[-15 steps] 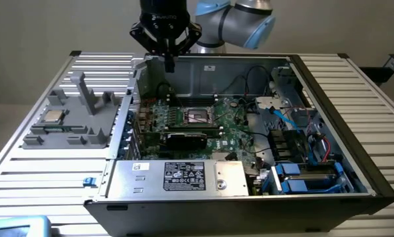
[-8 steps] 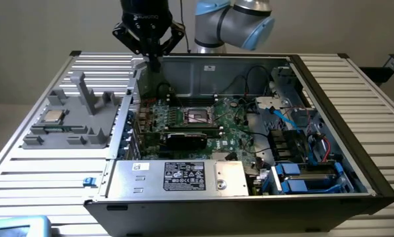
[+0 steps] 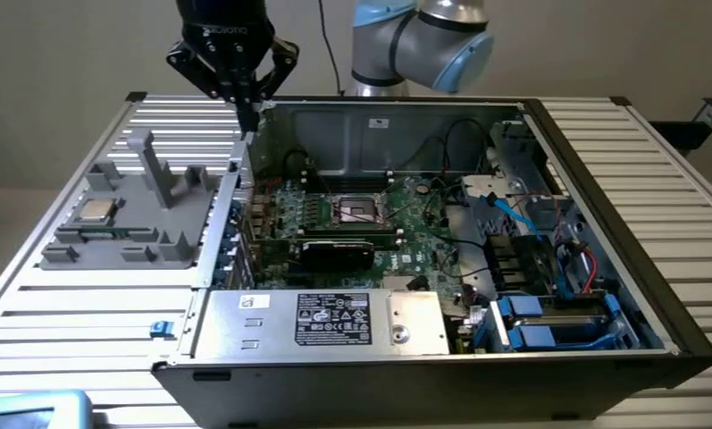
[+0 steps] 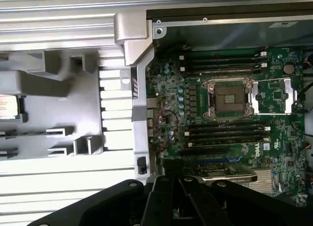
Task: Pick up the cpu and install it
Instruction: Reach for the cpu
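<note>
My tool [image 3: 249,114] hangs pressed together and empty above the case wall [image 3: 221,234], with the cpu [image 3: 97,211] well off to its side and lower, lying flat in the grey holder [image 3: 177,225] outside the case. To pick well, I judge I should spread the fingers before descending and come straight down, square over the chip. The holder's posts [image 3: 149,165] rise between tool and cpu, so I'd travel high, where the room is open.

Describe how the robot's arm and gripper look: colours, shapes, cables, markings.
The arm is built of silver-grey tubes with light blue caps on its rounded joints. The gripper is black, with angular linkage fingers that taper to narrow tips, and it has white lettering on its body. A thin black cable hangs beside it.
</note>
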You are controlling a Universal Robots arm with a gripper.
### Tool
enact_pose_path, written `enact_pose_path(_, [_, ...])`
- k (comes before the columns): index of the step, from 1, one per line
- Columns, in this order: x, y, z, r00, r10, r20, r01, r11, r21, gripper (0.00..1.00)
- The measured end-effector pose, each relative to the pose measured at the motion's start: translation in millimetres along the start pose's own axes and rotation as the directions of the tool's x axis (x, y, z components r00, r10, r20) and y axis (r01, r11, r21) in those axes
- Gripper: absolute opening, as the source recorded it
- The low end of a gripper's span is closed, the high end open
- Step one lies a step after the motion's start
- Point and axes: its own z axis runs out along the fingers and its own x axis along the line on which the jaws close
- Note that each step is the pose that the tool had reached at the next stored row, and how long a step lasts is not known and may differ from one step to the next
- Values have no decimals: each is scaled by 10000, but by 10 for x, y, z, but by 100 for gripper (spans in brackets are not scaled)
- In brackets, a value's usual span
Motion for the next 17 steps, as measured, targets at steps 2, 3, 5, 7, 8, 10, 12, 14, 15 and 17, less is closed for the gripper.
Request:
enact_pose_path(2, [83,-6,-2,10000,0,1,0,10000,0,11])
enact_pose_path(3, [126,-9,-3,10000,-1,3,1,10000,0,11])
enact_pose_path(5, [218,-15,-4,10000,0,8,0,10000,0,11])
enact_pose_path(7, [304,-22,-5,10000,-1,11,1,10000,0,11])
enact_pose_path(8, [349,-25,-6,10000,-1,11,1,10000,-1,11])
enact_pose_path(10, [439,-30,-9,10000,0,10,0,10000,0,11])
enact_pose_path(12, [531,-36,-10,10000,-2,10,2,10000,-1,11])
enact_pose_path(14, [609,-41,-12,10000,-1,10,1,10000,0,11])
enact_pose_path(15, [650,-44,-13,10000,0,11,0,10000,0,11])
enact_pose_path(17, [741,-50,-15,10000,-1,10,1,10000,0,11])
